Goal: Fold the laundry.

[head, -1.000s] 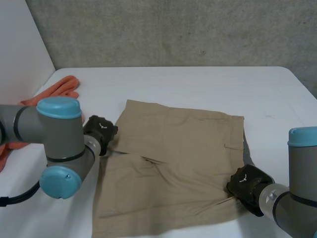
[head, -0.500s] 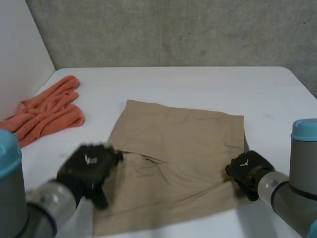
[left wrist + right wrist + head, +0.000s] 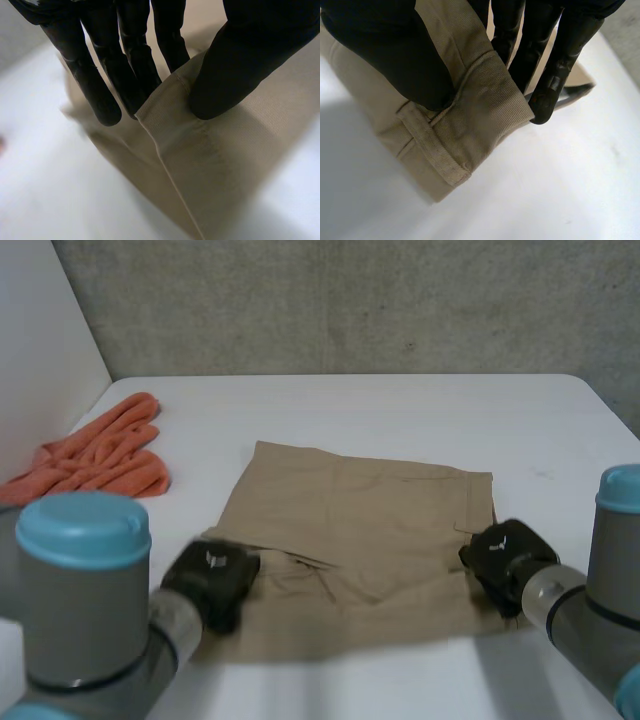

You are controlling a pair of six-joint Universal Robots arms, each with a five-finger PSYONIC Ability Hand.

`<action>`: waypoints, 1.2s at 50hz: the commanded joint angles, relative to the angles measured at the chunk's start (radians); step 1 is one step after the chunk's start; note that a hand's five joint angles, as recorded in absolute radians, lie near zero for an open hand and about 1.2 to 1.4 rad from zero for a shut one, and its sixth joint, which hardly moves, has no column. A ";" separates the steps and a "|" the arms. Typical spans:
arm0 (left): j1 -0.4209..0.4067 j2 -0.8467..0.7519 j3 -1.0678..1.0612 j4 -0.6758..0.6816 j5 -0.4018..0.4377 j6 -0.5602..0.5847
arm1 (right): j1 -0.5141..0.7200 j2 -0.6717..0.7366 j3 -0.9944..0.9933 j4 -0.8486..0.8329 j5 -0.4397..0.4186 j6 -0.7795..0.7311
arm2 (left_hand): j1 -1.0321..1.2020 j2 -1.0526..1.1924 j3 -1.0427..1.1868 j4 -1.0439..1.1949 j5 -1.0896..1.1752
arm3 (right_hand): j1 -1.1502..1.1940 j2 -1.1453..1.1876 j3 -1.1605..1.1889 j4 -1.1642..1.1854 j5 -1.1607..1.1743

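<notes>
- The left hand [image 3: 212, 580] is closed in a pinch on the near left corner of the khaki shorts [image 3: 360, 530]; the near right corner is pinched by the right hand [image 3: 505, 558].
- The shorts are spread mid-surface [image 3: 400, 410], well apart from an orange cloth [image 3: 100, 455].
- If the hands are moved unevenly, a thinly pinched corner could be lost and the fold skewed.

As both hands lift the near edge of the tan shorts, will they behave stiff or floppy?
Likely floppy: the tan shorts buckle and crease between the left hand and right hand. Probably not slippery: the woven twill and thick hem pinched in each wrist view should grip.
</notes>
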 commanded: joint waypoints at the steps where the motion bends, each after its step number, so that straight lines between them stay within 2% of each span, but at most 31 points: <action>1: 0.035 -0.203 0.280 0.161 -0.012 0.199 | 0.009 0.043 -0.168 -0.012 0.001 0.000 | 0.258 0.204 0.212 0.200 0.264 | 0.406 0.220 0.203 0.205 0.228; 3: 0.058 -0.252 0.348 0.195 -0.008 0.250 | 0.010 0.084 -0.221 -0.026 0.004 -0.002 | 0.258 0.204 0.212 0.200 0.264 | 0.406 0.220 0.203 0.205 0.228; 6: 0.102 -0.350 0.477 0.316 -0.008 0.333 | 0.010 0.170 -0.346 -0.078 0.034 -0.005 | 0.258 0.204 0.212 0.200 0.264 | 0.406 0.220 0.203 0.205 0.228; 12: 0.108 -0.565 0.665 0.608 0.014 0.427 | 0.012 0.386 -0.621 -0.201 0.114 -0.034 | 0.258 0.204 0.212 0.200 0.264 | 0.406 0.220 0.203 0.205 0.228; 16: 0.111 -0.672 0.777 0.676 0.062 0.433 | 0.012 0.553 -0.815 -0.215 0.131 -0.087 | 0.258 0.204 0.212 0.200 0.264 | 0.406 0.220 0.203 0.205 0.228; 19: 0.113 -0.736 0.842 0.678 0.088 0.431 | 0.012 0.670 -0.947 -0.216 0.122 -0.107 | 0.258 0.204 0.212 0.200 0.264 | 0.366 0.180 0.163 0.166 0.189; 21: 0.108 -0.779 0.868 0.690 0.117 0.430 | 0.012 0.716 -1.001 -0.219 0.120 -0.104 | 0.258 0.204 0.212 0.200 0.264 | -0.092 -0.279 -0.295 -0.293 -0.270; 22: 0.107 -0.786 0.871 0.696 0.126 0.428 | 0.010 0.754 -1.051 -0.219 0.125 -0.100 | 0.258 0.204 0.212 0.200 0.264 | -0.731 -0.918 -0.934 -0.932 -0.909; 23: 0.102 -0.797 0.871 0.725 0.139 0.418 | 0.012 0.772 -1.071 -0.218 0.125 -0.094 | 0.067 0.013 0.020 0.009 0.073 | -0.816 -1.002 -1.019 -1.016 -0.993; 24: 0.099 -0.797 0.868 0.747 0.139 0.411 | 0.012 0.782 -1.084 -0.215 0.122 -0.089 | -0.353 -0.408 -0.400 -0.412 -0.347 | -0.816 -1.002 -1.019 -1.016 -0.993; 25: 0.090 -0.794 0.847 0.796 0.134 0.396 | 0.012 0.790 -1.093 -0.208 0.126 -0.078 | -0.963 -1.018 -1.010 -1.022 -0.957 | -0.816 -1.002 -1.019 -1.016 -0.993; 27: 0.081 -0.779 0.795 0.850 0.134 0.379 | 0.010 0.772 -1.082 -0.204 0.129 -0.055 | -0.901 -0.955 -0.948 -0.959 -0.895 | -0.816 -1.002 -1.019 -1.016 -0.993; 30: 0.078 -0.682 0.680 0.949 0.133 0.364 | -0.002 0.677 -0.994 -0.192 0.129 0.036 | -0.963 -1.018 -1.010 -1.022 -0.957 | -0.816 -1.002 -1.019 -1.016 -0.993; 32: 0.078 -0.600 0.599 0.988 0.128 0.361 | -0.003 0.557 -0.891 -0.176 0.123 0.109 | -0.963 -1.018 -1.010 -1.022 -0.957 | -0.816 -1.002 -1.019 -1.016 -0.993; 35: 0.078 -0.535 0.502 0.982 0.125 0.359 | -0.002 0.397 -0.738 -0.132 0.096 0.162 | -0.963 -1.018 -1.010 -1.022 -0.957 | -0.816 -1.002 -1.019 -1.016 -0.993; 39: 0.078 -0.370 0.337 0.905 0.093 0.321 | -0.008 0.309 -0.596 0.007 0.039 0.173 | -0.963 -1.018 -1.010 -1.022 -0.957 | -0.816 -1.002 -1.019 -1.016 -0.993; 42: 0.081 -0.299 0.269 0.824 0.090 0.261 | -0.023 0.304 -0.536 0.078 0.013 0.179 | -0.963 -1.018 -1.010 -1.022 -0.957 | -0.816 -1.002 -1.019 -1.016 -0.993; 43: 0.082 -0.267 0.243 0.762 0.091 0.206 | -0.037 0.304 -0.498 0.089 0.004 0.184 | -0.963 -1.018 -1.010 -1.022 -0.957 | -0.816 -1.002 -1.019 -1.016 -0.993; 47: 0.093 -0.228 0.215 0.591 0.096 0.068 | -0.065 0.310 -0.441 0.027 -0.007 0.204 | -0.963 -1.018 -1.010 -1.022 -0.957 | -0.809 -0.995 -1.012 -1.009 -0.986; 51: 0.096 -0.222 0.212 0.461 0.125 -0.035 | -0.074 0.351 -0.423 -0.058 -0.013 0.201 | -0.963 -1.018 -1.010 -1.022 -0.957 | -0.647 -0.833 -0.850 -0.848 -0.825; 58: 0.099 -0.211 0.195 0.426 0.140 -0.052 | -0.091 0.445 -0.462 -0.106 -0.028 0.202 | -0.963 -1.018 -1.010 -1.022 -0.957 | -0.409 -0.596 -0.612 -0.610 -0.587; 60: 0.104 -0.211 0.189 0.426 0.140 -0.053 | -0.095 0.459 -0.472 -0.104 -0.033 0.201 | -0.963 -1.018 -1.010 -1.022 -0.957 | -0.223 -0.409 -0.425 -0.423 -0.400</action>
